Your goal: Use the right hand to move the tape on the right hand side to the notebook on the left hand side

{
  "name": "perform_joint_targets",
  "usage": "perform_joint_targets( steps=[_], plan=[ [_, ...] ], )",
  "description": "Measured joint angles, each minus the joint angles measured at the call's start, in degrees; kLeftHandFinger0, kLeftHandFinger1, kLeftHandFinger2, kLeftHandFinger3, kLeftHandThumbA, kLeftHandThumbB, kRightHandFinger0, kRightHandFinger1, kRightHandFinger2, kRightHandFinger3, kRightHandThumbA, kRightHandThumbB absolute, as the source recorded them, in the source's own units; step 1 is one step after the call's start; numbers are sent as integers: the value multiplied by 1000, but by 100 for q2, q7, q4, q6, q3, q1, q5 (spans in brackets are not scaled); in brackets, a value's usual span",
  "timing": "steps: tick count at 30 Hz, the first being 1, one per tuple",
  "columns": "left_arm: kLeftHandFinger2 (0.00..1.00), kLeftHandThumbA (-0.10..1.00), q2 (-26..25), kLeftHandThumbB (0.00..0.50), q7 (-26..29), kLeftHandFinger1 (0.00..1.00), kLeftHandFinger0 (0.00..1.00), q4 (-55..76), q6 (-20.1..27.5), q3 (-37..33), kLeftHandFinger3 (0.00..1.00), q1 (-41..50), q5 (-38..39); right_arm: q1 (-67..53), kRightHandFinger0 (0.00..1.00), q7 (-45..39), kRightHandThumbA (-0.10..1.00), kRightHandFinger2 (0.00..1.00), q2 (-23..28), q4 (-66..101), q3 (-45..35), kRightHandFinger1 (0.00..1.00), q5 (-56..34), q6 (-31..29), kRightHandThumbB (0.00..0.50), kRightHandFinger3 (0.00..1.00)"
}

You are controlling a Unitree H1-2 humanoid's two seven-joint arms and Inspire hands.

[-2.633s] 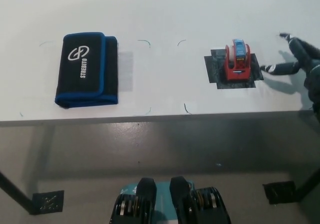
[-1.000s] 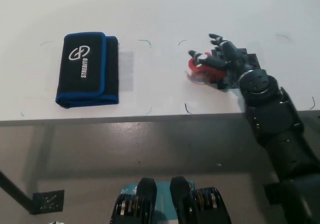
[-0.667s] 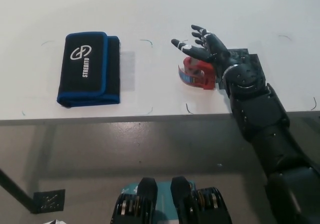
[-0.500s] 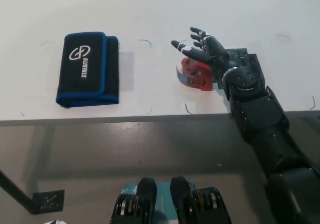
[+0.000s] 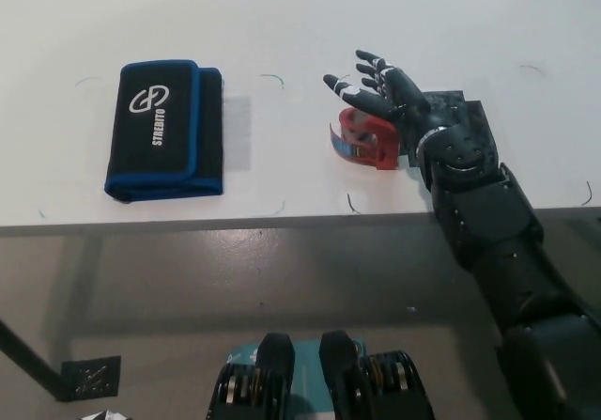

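Observation:
The red tape dispenser (image 5: 362, 140) with blue tape lies tipped on its side on the white table (image 5: 300, 25), just left of a dark square patch (image 5: 467, 117). My black right hand (image 5: 383, 89) hovers over it, open with fingers spread and nothing held; the palm covers the dispenser's far side. The black notebook with blue edging and white lettering (image 5: 161, 129) lies at the left of the table, well apart from the tape. My left hand is out of view.
Small pen marks (image 5: 349, 202) dot the tabletop between notebook and tape. The table's front edge (image 5: 282, 221) runs just below both objects, with grey floor beyond. A black floor plate (image 5: 89, 378) sits at lower left.
My right arm swung in from the far right and pushed the tape left off the dark patch, toppling it. The hand still stands open; little motion in the last half second.

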State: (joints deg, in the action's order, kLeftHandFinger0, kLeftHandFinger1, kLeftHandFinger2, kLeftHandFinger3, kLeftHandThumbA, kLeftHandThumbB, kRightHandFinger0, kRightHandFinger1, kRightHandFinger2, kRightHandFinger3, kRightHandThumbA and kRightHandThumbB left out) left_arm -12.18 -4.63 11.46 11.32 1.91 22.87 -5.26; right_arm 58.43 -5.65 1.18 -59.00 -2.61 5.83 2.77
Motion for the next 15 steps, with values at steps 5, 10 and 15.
perform_joint_targets(
  steps=[5, 10, 15],
  plan=[
    [201, -2, 0, 129, -1, 159, 237, 0, 0, 9, 351, -6, 4, -6, 1000, -24, 803, 1000, 55, -92, 75, 1000, 0, -23, 349, 1000],
    [198, -22, 0, 125, -1, 161, 243, 0, 2, 19, 358, -11, 6, -24, 1000, -58, 797, 1000, 113, -111, 115, 1000, -11, -48, 312, 1000],
    [200, -44, 0, 125, 0, 154, 230, 0, 3, 23, 354, -14, 6, -85, 1000, -115, 794, 1000, 136, -258, 134, 1000, -32, -182, 349, 1000]
  ],
)
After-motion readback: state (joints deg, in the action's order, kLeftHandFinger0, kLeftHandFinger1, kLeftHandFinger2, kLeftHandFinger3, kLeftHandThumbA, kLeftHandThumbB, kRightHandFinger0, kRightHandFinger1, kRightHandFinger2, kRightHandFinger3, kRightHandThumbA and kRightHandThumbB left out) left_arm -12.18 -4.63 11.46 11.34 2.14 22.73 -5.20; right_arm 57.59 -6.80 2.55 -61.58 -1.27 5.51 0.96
